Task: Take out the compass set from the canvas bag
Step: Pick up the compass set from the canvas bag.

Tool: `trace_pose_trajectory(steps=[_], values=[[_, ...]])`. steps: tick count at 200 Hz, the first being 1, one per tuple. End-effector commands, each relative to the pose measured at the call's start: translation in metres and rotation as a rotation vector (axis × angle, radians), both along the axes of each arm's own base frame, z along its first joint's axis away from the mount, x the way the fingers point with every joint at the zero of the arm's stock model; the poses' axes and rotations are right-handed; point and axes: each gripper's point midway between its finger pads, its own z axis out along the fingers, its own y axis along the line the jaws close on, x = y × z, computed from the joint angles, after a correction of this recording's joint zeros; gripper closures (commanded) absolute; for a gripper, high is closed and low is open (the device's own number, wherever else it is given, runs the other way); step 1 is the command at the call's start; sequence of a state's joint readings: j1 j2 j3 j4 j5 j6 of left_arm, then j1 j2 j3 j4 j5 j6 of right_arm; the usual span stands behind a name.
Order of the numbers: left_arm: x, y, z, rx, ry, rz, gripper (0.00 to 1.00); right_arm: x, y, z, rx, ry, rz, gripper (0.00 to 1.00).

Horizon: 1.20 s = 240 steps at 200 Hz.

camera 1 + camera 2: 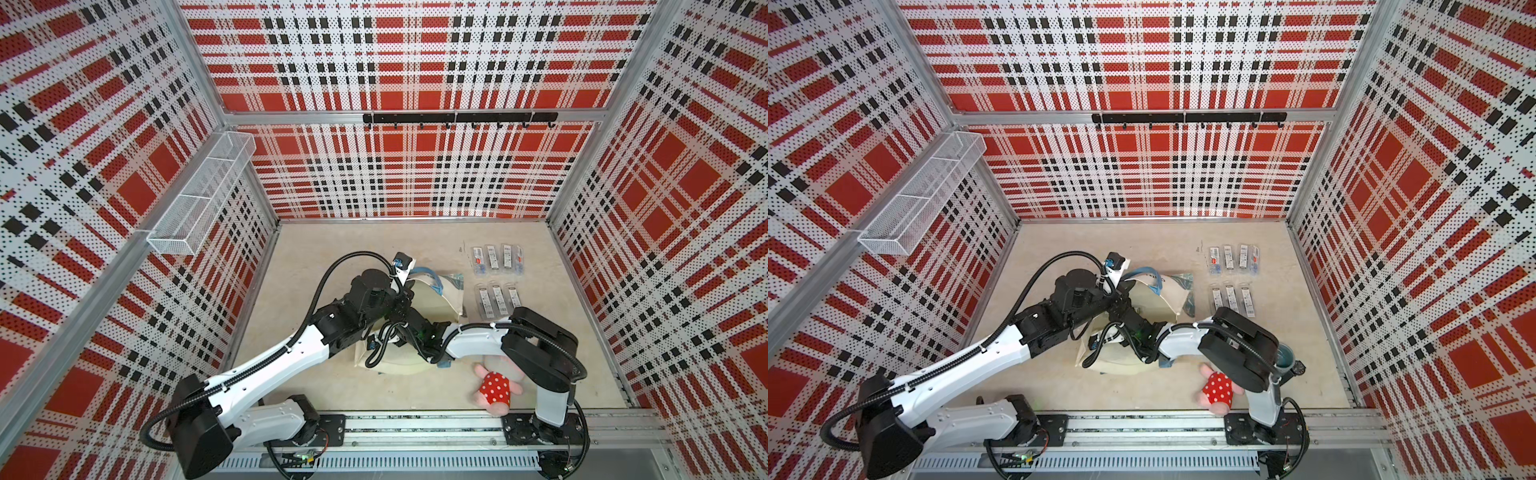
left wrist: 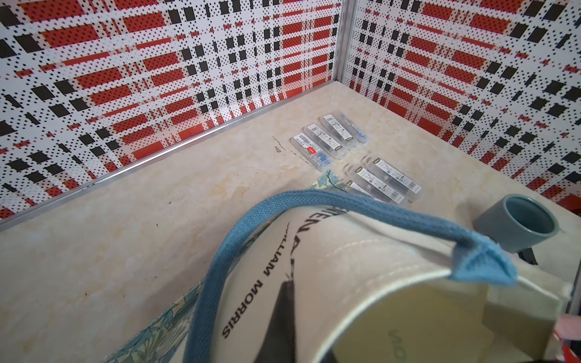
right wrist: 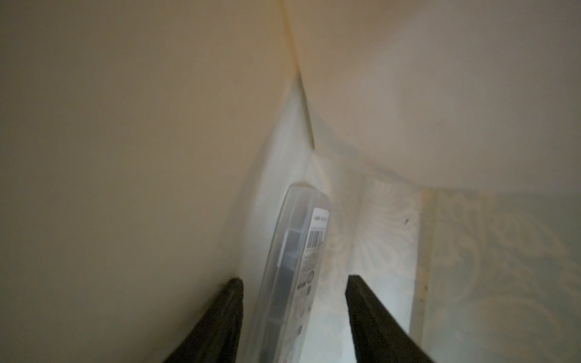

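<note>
Clear compass set [image 3: 292,267] straddled inside canvas bag [image 2: 361,267]
Right gripper [image 3: 294,279], half-open and empty, is to be closed squarely; left gripper [image 1: 404,308] is clamped on bag rim.

Seeing matt, coarse-woven cream cloth on the canvas bag [image 2: 339,270], with thicker ribbed blue webbing for its strap handle [image 2: 345,201]. Peering inside: picking out the compass set [image 3: 292,257] in a clear, smooth plastic case with a paper barcode label. Noting the tabletop [image 1: 311,241], across the middle of a top view, looking polished and stone-like. Catching fuzzy plush on the toy [image 1: 496,386], lower right, and printed plaid sheeting on the back wall [image 1: 415,62].
</note>
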<state>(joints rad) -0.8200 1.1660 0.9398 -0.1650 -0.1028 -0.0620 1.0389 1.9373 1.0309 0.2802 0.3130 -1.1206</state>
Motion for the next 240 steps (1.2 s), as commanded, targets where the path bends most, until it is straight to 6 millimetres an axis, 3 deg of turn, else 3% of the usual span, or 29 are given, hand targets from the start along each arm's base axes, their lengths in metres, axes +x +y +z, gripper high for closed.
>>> trace_pose_trajectory(steps=[1, 46, 68, 109, 132, 165, 191, 214, 240], values=[[-0.004, -0.005, 0.029, -0.080, -0.052, -0.019, 1.00, 0.024, -0.004, -0.010, -0.002, -0.012, -0.094, 0.46], [-0.003, 0.001, 0.029, -0.066, -0.059, -0.007, 1.00, 0.052, -0.019, -0.042, -0.005, 0.100, -0.299, 0.44], [-0.002, 0.004, 0.029, -0.066, -0.061, -0.001, 1.00, 0.056, -0.020, -0.059, -0.015, 0.228, -0.402, 0.50], [0.001, 0.011, 0.029, -0.063, -0.067, 0.017, 1.00, 0.048, -0.007, -0.072, 0.014, 0.475, -0.503, 0.61], [0.003, 0.016, 0.027, -0.062, -0.075, 0.036, 1.00, 0.031, 0.001, -0.072, 0.024, 0.649, -0.525, 0.63], [0.008, 0.021, 0.023, -0.058, -0.085, 0.063, 1.00, 0.005, 0.010, -0.064, 0.044, 0.838, -0.513, 0.66], [0.011, 0.024, 0.019, -0.050, -0.088, 0.082, 1.00, -0.009, 0.016, -0.041, 0.091, 0.916, -0.496, 0.69], [0.014, 0.027, 0.019, -0.051, -0.093, 0.097, 1.00, -0.019, 0.015, -0.013, 0.143, 0.875, -0.431, 0.70], [0.017, 0.033, 0.022, -0.059, -0.102, 0.115, 1.00, -0.030, 0.003, 0.005, 0.202, 0.800, -0.347, 0.77]])
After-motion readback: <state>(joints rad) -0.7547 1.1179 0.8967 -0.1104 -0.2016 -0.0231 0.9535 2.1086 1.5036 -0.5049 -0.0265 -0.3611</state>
